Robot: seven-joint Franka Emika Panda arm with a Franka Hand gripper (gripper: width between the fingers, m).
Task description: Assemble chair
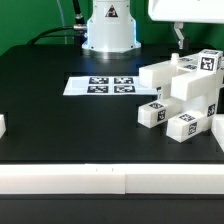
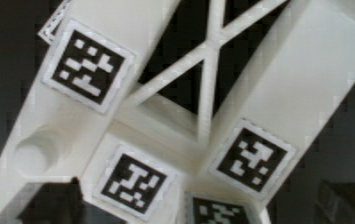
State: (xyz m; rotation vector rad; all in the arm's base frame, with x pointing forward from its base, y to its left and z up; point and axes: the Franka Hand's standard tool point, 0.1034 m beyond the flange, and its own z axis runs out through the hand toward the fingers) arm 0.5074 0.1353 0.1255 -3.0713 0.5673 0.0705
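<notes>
At the exterior view's left edge a small white block point(image 1: 3, 125) sits on the matte black table point(image 1: 50, 110), whose near side is closed off by a smooth white rail point(image 1: 100, 180). Toward the middle lies the marker board point(image 1: 105, 86), a thin flat white sheet printed with black-and-white square tags. Behind it stands the glossy, rounded white robot base point(image 1: 108, 30). To the right of the board are the parts of the chair point(image 1: 192, 92). They are chunky, matte white plastic pieces with squared edges, gathered in a stepped cluster on the table, and several faces carry small square tags. Two short, thick square pieces lie at the front of the cluster: a front-left leg piece point(image 1: 152, 113) and, further to the exterior view's right, a front-right leg piece point(image 1: 186, 125), each showing a tag on its end. Whether they touch the cluster cannot be told. Above the cluster the gripper point(image 1: 179, 44) hangs with dark, slender fingers pointing down, its jaws apart and holding nothing, clear of the plastic beneath. The wrist view is filled by the chair's X-braced frame point(image 2: 200, 75), with slim diagonal white bars crossing over a dark gap between broad flat side members. Those members carry crisp black-and-white tags, and the surface looks dull and slightly grainy.
</notes>
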